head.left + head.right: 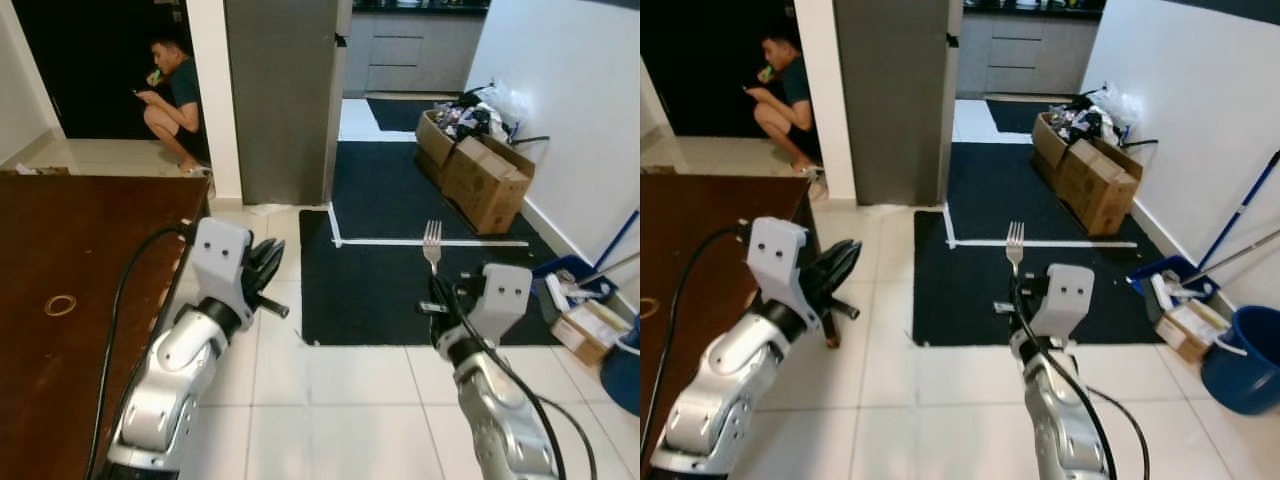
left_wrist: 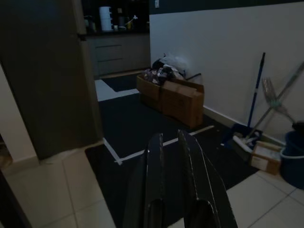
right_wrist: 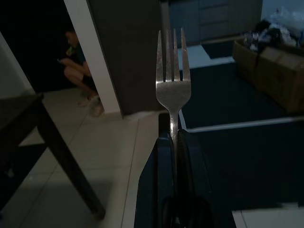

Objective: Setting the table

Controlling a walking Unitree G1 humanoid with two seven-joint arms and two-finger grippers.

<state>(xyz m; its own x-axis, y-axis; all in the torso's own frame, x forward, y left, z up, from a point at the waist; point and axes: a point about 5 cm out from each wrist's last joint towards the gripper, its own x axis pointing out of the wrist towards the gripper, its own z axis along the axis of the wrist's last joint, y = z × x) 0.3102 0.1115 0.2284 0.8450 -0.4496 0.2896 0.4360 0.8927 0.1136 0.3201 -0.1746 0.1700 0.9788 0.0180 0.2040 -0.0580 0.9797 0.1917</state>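
The right gripper (image 1: 436, 290) is clamped on a fork (image 1: 432, 245), held upright with tines up over the white tile floor (image 1: 350, 400) at the edge of a black mat (image 1: 400, 250); the left gripper (image 1: 265, 265), fingers slightly apart on nothing, hovers beside the dark wooden table (image 1: 70, 260), which is cut off at the picture's left and bears a small ring (image 1: 60, 305). Ahead stand a grey fridge (image 1: 285, 95), cardboard boxes (image 1: 480, 165) against the right wall, a blue bucket (image 1: 1243, 360) and mop handles (image 1: 1240, 235). A person (image 1: 175, 100) crouches in the dark doorway, and what they hold is too small to tell.
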